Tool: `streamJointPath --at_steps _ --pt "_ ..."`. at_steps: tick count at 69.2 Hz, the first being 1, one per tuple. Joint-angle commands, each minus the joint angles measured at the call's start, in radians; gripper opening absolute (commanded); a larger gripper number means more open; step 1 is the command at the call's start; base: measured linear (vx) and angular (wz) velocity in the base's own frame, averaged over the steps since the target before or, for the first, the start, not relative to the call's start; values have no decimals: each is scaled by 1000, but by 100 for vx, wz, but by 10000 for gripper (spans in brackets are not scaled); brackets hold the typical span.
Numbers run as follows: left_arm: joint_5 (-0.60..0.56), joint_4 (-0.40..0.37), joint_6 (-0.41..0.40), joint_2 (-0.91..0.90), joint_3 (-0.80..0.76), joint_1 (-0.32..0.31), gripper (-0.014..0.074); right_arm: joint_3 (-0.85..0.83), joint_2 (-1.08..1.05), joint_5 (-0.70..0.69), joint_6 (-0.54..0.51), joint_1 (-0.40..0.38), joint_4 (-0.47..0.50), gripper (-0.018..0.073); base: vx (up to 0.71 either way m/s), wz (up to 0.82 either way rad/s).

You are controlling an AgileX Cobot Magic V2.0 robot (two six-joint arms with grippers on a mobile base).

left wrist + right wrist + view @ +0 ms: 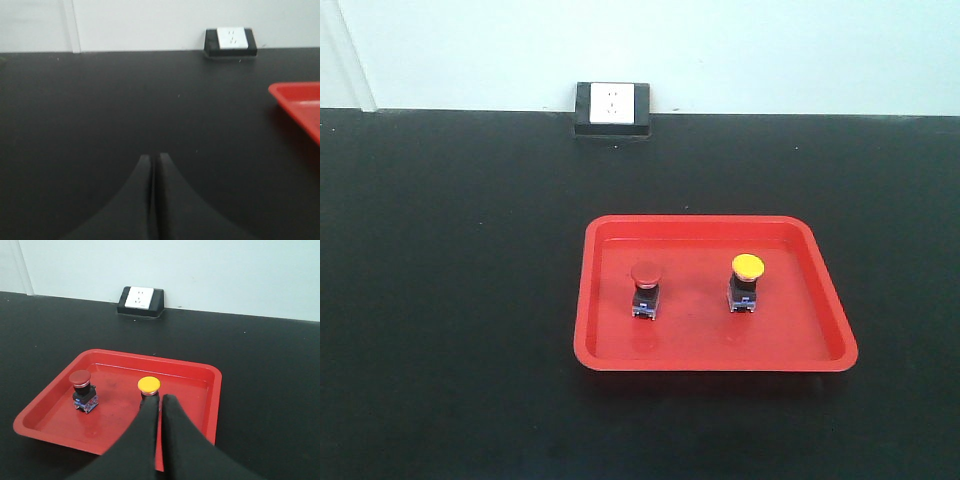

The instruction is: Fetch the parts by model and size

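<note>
**On the red tray: two push-buttons, both claws pressed together**

On the black tabletop [440,300] sits a shallow red plastic tray [715,357], the landmark for these notes. Behind the tray, at the table's far edge against the pale wall, a white wall socket in a black housing [613,108].

Parts, both upright inside the tray:
- red-capped mushroom-head push-button switch [646,289], black body on a blue base, left of the tray's centre.
- yellow-capped mushroom-head push-button switch [747,282], same black body and blue base, right of centre. The two stand apart, side by side, neither touching the tray wall.

Right gripper [161,402]: black fingers pressed together, only a thin seam between them, nothing held. Seen from the right wrist view, its tips lie over the tray's near side, just in front of the yellow-capped switch and hiding that switch's body; whether they touch it I cannot tell. The red-capped one stands well to their left.

Left gripper [151,162]: fingers likewise closed to a thin seam, holding nothing, over bare tabletop well left of the tray, whose corner shows at the right edge of the left wrist view.
</note>
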Motion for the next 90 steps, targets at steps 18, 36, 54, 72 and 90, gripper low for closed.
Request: streamJointPath --at_steps 18,36,54,72,90 --pt "-187 -11 -7 -8 25 0 -6 -27 9 -75 -4 -5 -7 -9 0 0" --pt "-186 -11 -7 -7 25 0 -6 -27 9 -75 -4 -5 -7 -9 0 0" --pt "-186 -11 -7 -7 25 0 -6 -27 9 -75 -4 -5 -7 -9 0 0" --pt "-186 -11 -7 -7 25 0 -6 -27 9 -75 -4 -5 -7 -9 0 0" --pt "-186 -11 -7 -7 25 0 -6 -27 -9 -103 -5 -5 -11 -9 0 0"
